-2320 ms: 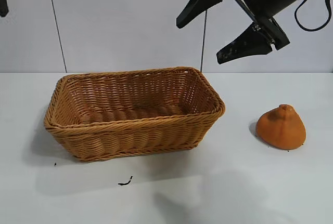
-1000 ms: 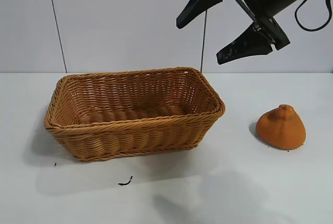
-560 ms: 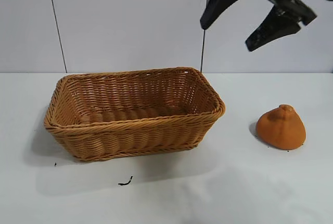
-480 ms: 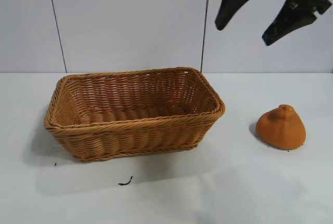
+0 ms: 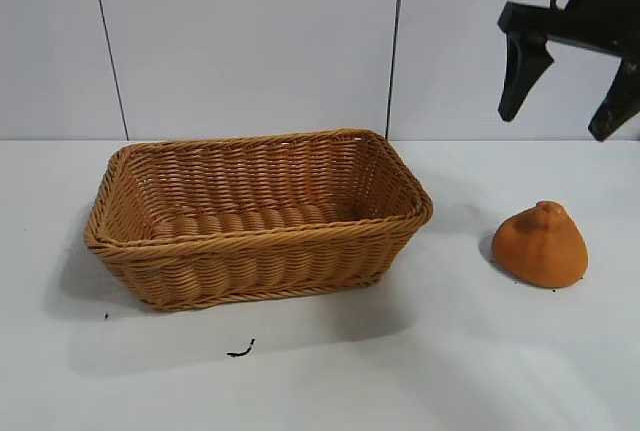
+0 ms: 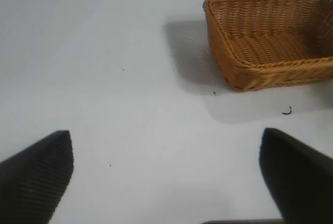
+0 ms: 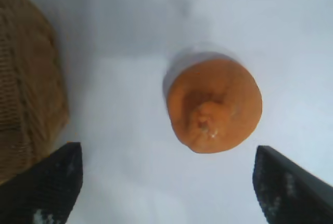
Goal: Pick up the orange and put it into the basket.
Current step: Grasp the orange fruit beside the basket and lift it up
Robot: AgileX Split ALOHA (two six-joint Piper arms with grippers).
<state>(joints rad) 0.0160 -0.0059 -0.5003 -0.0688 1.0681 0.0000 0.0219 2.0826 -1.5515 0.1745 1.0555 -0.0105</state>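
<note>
Exterior view: orange (image 5: 540, 245) untouched on tabletop (image 5: 320, 371), at 3 o'clock of empty basket (image 5: 258, 216). Right gripper (image 5: 568, 101) above it, jaws apart. Left gripper (image 6: 166, 182) parked, jaws apart. Grasp and transfer remain.

Level front camera; two wrist cameras, basket (image 5: 255, 216) shared.

A white table (image 5: 320, 381) bears a small dark scrap (image 5: 240, 351); pale panelled wall (image 5: 250, 41) behind.
</note>
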